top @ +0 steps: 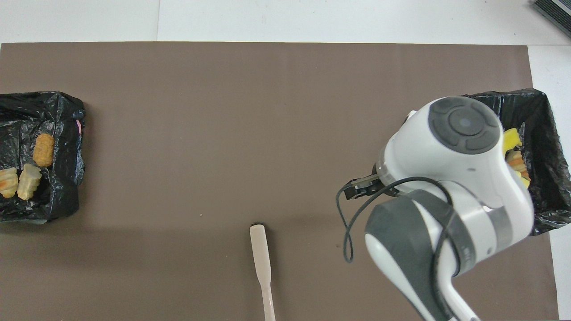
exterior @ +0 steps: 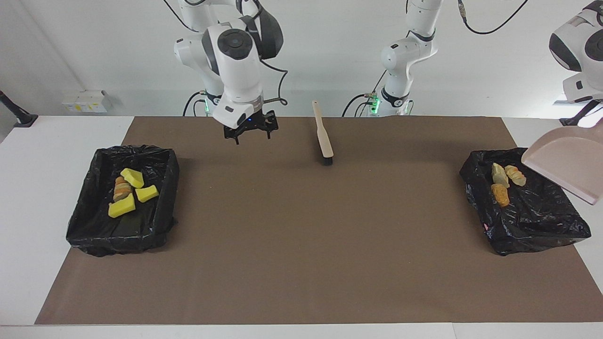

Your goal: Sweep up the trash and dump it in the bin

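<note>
Three tan and orange bread-like trash pieces (exterior: 504,181) lie in the black-lined bin (exterior: 541,235) at the left arm's end, also visible from overhead (top: 29,187). Above that bin hangs the beige dustpan (exterior: 565,165), tilted and with nothing in it. My left gripper (exterior: 575,118) is shut on its handle. Yellow sponge scraps and a bread chunk (exterior: 127,190) lie in the other bin (exterior: 118,240) at the right arm's end. My right gripper (exterior: 249,131) hangs open with nothing in it, over the mat between that bin and the brush (exterior: 324,136).
The beige-handled brush (top: 261,249) lies loose on the brown mat (exterior: 301,245), close to the robots, bristles pointing away from them. In the overhead view the right arm's body (top: 459,178) covers part of the sponge bin (top: 542,133).
</note>
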{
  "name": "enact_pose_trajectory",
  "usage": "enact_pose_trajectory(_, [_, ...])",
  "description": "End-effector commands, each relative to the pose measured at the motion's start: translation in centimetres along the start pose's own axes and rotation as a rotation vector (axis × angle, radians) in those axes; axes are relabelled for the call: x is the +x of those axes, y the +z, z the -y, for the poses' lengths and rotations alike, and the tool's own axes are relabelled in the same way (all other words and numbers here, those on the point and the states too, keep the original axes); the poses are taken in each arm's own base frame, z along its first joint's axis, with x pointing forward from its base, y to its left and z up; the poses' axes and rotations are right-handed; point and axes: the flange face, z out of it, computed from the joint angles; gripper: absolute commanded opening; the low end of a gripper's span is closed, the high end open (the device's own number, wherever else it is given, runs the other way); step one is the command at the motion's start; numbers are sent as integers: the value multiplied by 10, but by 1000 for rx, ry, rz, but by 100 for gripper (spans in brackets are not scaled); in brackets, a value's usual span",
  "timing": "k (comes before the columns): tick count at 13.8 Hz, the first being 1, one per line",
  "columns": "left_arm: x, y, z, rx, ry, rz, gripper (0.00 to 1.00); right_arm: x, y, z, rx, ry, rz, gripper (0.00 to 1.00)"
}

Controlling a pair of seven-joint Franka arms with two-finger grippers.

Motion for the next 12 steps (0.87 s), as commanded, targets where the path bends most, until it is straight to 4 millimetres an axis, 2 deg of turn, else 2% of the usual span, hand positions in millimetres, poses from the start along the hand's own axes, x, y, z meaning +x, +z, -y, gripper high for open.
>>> enact_pose_trajectory(1, [-25, -23, 13, 8, -64, -84, 0, 1, -22, -59, -22, -57, -18, 100])
enact_pose_trajectory(4, [-40, -45, 8, -91, -193, -300, 0, -3, -36, -118, -24, -19, -45, 100])
enact_pose_trajectory(7, [-32, -69, -11, -228, -356, -422, 0, -15, -46, -180, -11, 90, -64, 100])
enact_pose_trajectory(10, [25, -125, -32, -347, -475, -468, 0, -27, -53, -209, 9, 155, -65, 100])
enact_pose_trajectory(12, [67, -153, -57, -457, -546, -545, 0, -35, -59, -219, 18, 183, -77, 100])
